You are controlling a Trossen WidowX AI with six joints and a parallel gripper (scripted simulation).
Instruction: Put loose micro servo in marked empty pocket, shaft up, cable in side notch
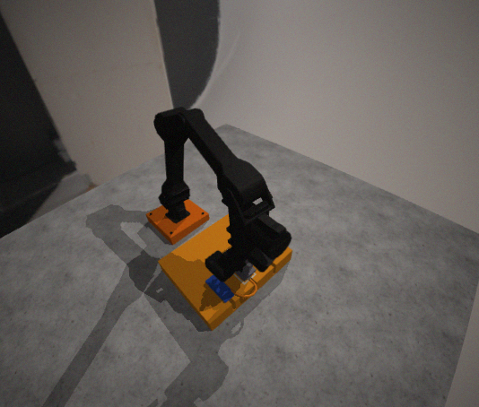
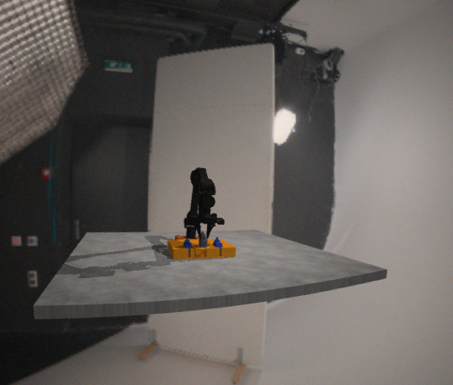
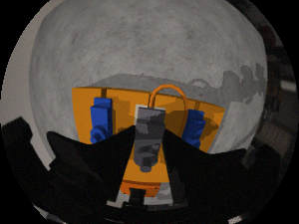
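Grey mottled concrete-look table top (image 2: pixel 267 276) in the middle. Behind it, tall white freestanding panel (image 2: pixel 212 127) on wooden feet. Left of panel, dark wall and honeycomb-grid softbox (image 2: pixel 13 76). Right of panel, bright round lamp (image 2: pixel 284 125), pale curved wall.

The worktop (image 1: pixel 372 287) is mottled grey. On it lies an orange deck (image 1: pixel 184 269). On the deck sit two blue servos (image 3: pixel 101 119), a grey servo (image 3: pixel 149 135) between them trailing an orange cable (image 3: pixel 168 90). The pincer (image 3: pixel 149 154) is black.
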